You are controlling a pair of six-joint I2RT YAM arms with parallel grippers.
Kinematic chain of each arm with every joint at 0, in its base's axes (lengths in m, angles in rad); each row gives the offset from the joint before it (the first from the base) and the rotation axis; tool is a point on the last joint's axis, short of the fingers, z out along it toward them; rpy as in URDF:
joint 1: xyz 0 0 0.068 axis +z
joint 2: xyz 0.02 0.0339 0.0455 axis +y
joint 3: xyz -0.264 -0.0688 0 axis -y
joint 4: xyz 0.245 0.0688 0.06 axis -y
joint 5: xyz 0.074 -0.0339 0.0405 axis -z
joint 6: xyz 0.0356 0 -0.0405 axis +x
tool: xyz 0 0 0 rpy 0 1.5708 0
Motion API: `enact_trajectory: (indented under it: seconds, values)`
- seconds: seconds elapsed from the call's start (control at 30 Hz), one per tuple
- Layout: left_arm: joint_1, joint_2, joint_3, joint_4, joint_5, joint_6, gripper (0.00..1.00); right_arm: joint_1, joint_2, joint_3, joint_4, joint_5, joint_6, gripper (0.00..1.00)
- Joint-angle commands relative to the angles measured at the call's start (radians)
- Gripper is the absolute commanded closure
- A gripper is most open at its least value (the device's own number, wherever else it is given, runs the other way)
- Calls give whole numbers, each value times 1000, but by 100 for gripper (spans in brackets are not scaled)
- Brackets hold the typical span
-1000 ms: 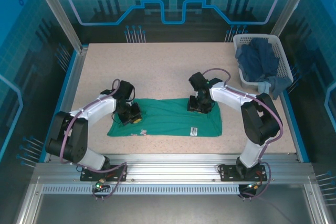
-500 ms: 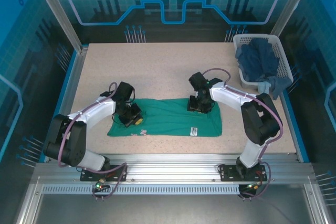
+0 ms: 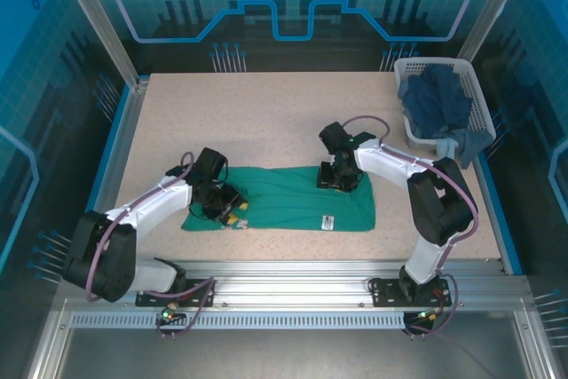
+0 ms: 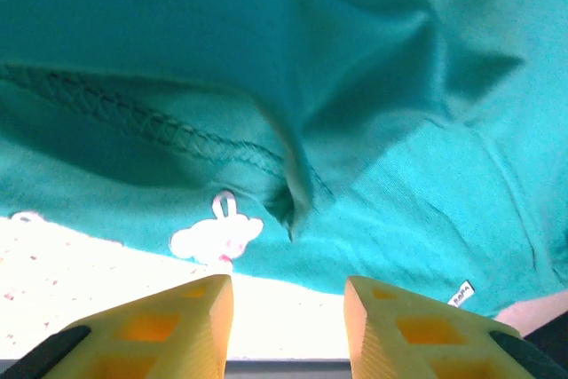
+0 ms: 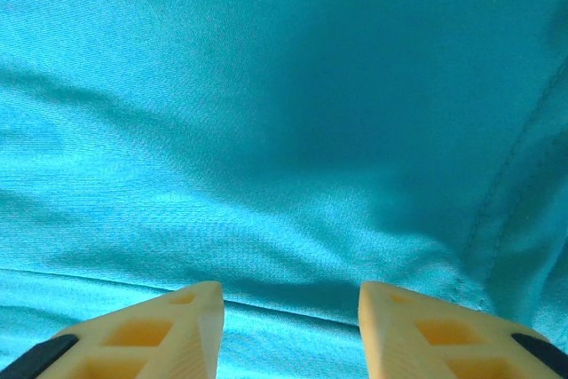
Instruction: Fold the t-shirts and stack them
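One teal t-shirt (image 3: 297,204) lies flat on the counter (image 3: 266,113); the left end effector (image 4: 288,285), pinched shut a moment ago, now stands parted and empty over its near hem; the right end effector (image 5: 291,292) sits parted on the cloth, gripping nothing; that fold looks released.

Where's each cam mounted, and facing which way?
Top external: above and behind, looking down at the table; left arm and right arm show.
Left wrist: on left arm, facing down past the left fingers at the teal shirt's hem.
Right wrist: on right arm, past the right fingers at plain cloth.
All three share the shirt.
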Motion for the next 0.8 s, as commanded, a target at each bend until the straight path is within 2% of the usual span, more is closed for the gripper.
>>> enact_trajectory:
  seconds: [0.0,0.13,0.27,0.33,0.4,0.53,0.77]
  values:
    - [41,-62,91,-103,-67,62,61,12,-3,-9,-17,12,12,55]
    - [129,-6,112,-25,-54,114,71,12,-1,-8,-16,6,10,55]
    - [155,116,145,60,-74,234,82,13,-2,-6,-17,3,10,56]
    - [157,176,140,117,-49,269,84,14,-2,-3,-19,4,10,56]
    - [155,217,141,106,-45,296,86,13,-5,-1,-22,6,10,56]
    - [155,179,58,86,-49,317,87,13,-5,0,-21,9,11,56]
    - [146,48,-133,97,-30,270,87,14,13,9,-12,6,17,56]
